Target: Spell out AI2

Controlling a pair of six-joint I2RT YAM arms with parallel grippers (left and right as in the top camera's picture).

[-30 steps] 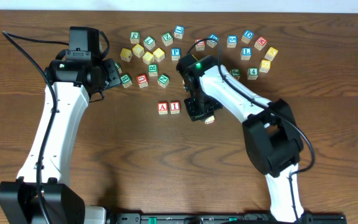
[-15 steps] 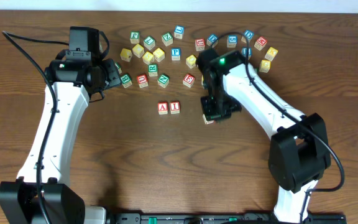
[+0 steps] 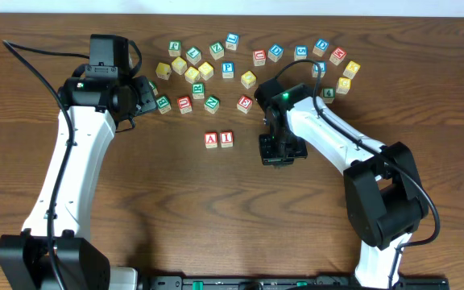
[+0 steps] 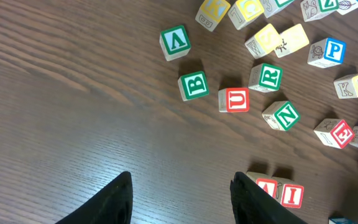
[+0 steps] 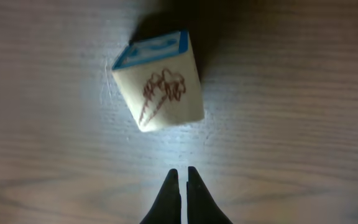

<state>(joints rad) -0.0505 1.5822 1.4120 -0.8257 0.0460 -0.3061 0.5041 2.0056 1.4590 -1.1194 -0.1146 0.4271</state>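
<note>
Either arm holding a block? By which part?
Nothing is held. The right fingers are shut on nothing; the blue-edged block lies free on the table beyond them. The left fingers are open, empty.

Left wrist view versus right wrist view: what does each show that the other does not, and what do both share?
Only left wrist: the open left gripper, scattered letter blocks such as green B and red U, and A beside I. Only right wrist: the shut right gripper and, just ahead of it, one tilted blue-edged block with a drawing, not held. Both: the wooden table and each camera's own gripper at the bottom edge.
</note>
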